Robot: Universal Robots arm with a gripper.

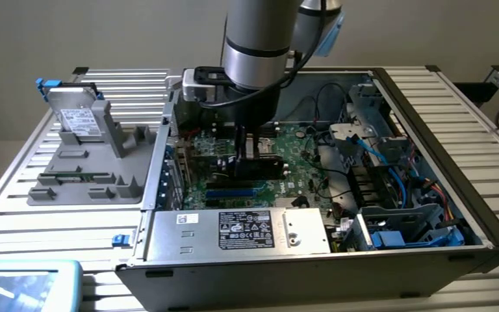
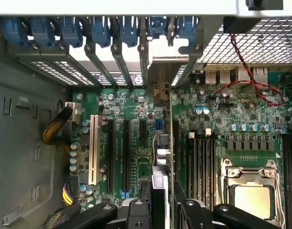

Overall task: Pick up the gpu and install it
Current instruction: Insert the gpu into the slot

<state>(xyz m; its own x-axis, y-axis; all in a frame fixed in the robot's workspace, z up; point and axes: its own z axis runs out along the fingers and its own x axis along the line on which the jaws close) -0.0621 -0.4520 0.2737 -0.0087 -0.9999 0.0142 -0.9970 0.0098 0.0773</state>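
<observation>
Evidently the tool (image 2: 162, 214) is clamped on the gpu (image 1: 258, 170), which hangs edge-down directly beneath it, long axis parallel to the motherboard (image 2: 231, 119) slots (image 2: 125, 152).

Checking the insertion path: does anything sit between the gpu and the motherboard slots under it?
Nothing visible does. The gripper holds the gpu upright over the motherboard; the yellow-black cables lie off to one side.

The arm (image 1: 262, 39) is a smooth silver-grey cylinder with a dark ring round it; a pale blue cap (image 1: 332, 26) covers its joint; a black cable (image 1: 275, 83) loops round the wrist; the gripper (image 2: 162, 212) is black, its jointed links fastened with round silver screws (image 2: 106, 207).
</observation>
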